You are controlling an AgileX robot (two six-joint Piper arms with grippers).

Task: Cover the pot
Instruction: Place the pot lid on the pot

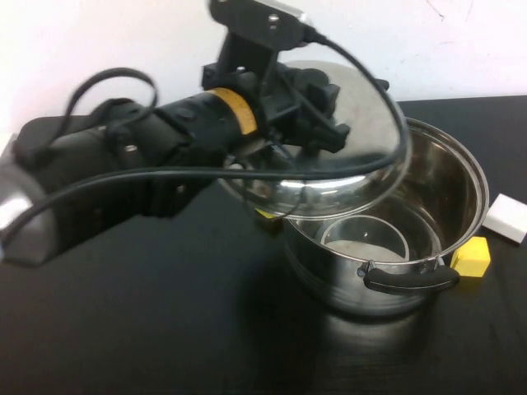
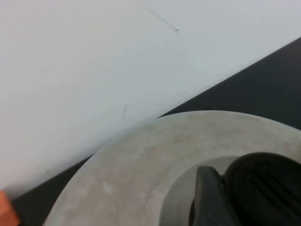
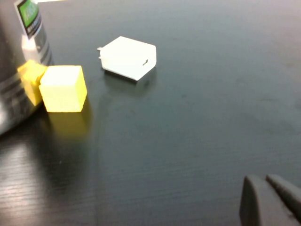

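- High view: the pot (image 1: 428,222) is sitting on the black table (image 1: 165,329), right of the table's middle; its near black loop handle (image 1: 409,278) is facing the camera; the pot is empty.
- The left gripper (image 1: 317,111) is hanging over the pot's far-left rim, clamped on the knob of the lid (image 1: 346,164); the lid is sitting tilted, partly over the pot's left side and leaving the pot's right side open; whether the lid is touching the rim, I cannot tell.
- Left wrist view: the lid's dull domed surface (image 2: 141,165) is filling the lower part of the picture, with the black knob (image 2: 263,188) being pressed by a dark finger (image 2: 209,197); a small orange thing (image 2: 7,212) is peeking in beyond the lid.
- A yellow block (image 1: 471,257) is lying just right of the pot, touching or nearly touching its wall; a white block (image 1: 504,219) is lying farther right of the pot.
- Right wrist view: the right gripper (image 3: 270,200) is hovering low over the table well right of the pot, fingertips lying close together; the yellow block (image 3: 62,88) is sitting against the pot's wall (image 3: 14,70); the white block (image 3: 128,57) is lying apart from both.
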